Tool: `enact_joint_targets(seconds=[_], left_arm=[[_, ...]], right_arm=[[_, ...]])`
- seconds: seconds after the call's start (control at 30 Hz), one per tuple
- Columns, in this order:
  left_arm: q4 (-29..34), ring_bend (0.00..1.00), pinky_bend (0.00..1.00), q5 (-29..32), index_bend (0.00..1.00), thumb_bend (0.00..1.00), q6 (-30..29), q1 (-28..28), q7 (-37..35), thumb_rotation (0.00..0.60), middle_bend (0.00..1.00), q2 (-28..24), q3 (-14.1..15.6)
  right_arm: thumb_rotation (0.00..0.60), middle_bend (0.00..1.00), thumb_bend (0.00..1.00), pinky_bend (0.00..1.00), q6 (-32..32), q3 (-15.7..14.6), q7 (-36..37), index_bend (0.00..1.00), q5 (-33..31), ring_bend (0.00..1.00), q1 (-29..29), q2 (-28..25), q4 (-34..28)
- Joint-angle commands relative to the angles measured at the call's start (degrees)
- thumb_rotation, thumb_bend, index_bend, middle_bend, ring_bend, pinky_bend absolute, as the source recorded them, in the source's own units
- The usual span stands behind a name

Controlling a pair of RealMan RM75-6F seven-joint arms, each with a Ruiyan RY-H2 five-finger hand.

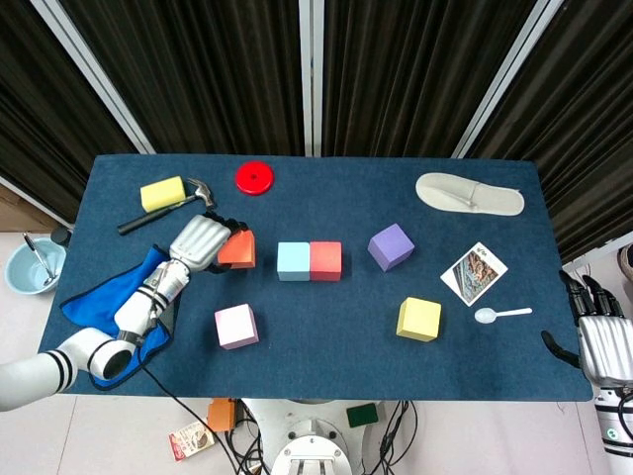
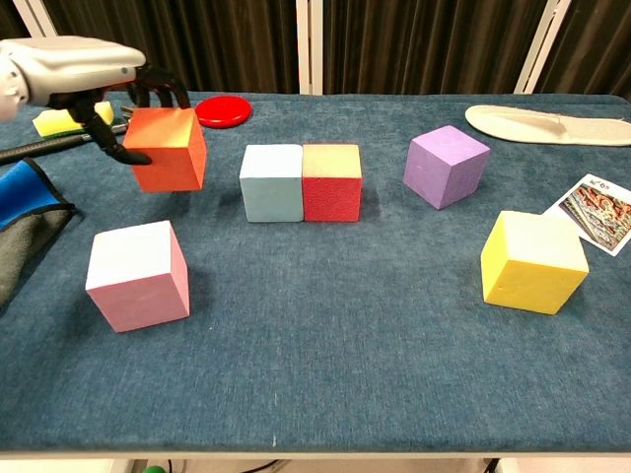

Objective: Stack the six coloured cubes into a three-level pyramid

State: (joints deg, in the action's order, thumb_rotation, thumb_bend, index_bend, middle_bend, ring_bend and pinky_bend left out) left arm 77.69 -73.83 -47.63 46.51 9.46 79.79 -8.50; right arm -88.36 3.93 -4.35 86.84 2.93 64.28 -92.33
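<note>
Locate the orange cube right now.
The orange cube is held by the left hand, lifted off the table, left of the light blue cube and beyond the pink cube.

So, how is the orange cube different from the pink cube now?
The orange cube is gripped by the left hand and lifted off the table; the pink cube rests on the table, untouched. The orange cube is tilted, the pink cube flat. The orange cube sits farther back. Both look similar in size.

Bright, even overhead light; soft shadows, sharp pics, no glare.
</note>
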Motion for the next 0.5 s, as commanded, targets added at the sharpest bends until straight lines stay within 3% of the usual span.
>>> enact_joint_targets(seconds=[0.03,0.5], left_arm=[[-3.4,0.37,0.29,-1.6,0.33,0.21,2.6,2.1,-2.8,0.6,0.36,1.5,0.3],[1.1,0.36,0.29,4.8,0.32,0.21,4.8,1.9,-1.4,0.596,0.36,1.0,0.2]], right_arm=[[0.6,0.15,0.21,0.19,0.0,0.0,-0.2,0.05,-0.2,0.08,-0.1,0.1,-0.3],[0.6,0.15,0.21,0.19,0.7,0.1,-0.6,0.05,-0.2,0.08,0.2,0.4,-0.5]])
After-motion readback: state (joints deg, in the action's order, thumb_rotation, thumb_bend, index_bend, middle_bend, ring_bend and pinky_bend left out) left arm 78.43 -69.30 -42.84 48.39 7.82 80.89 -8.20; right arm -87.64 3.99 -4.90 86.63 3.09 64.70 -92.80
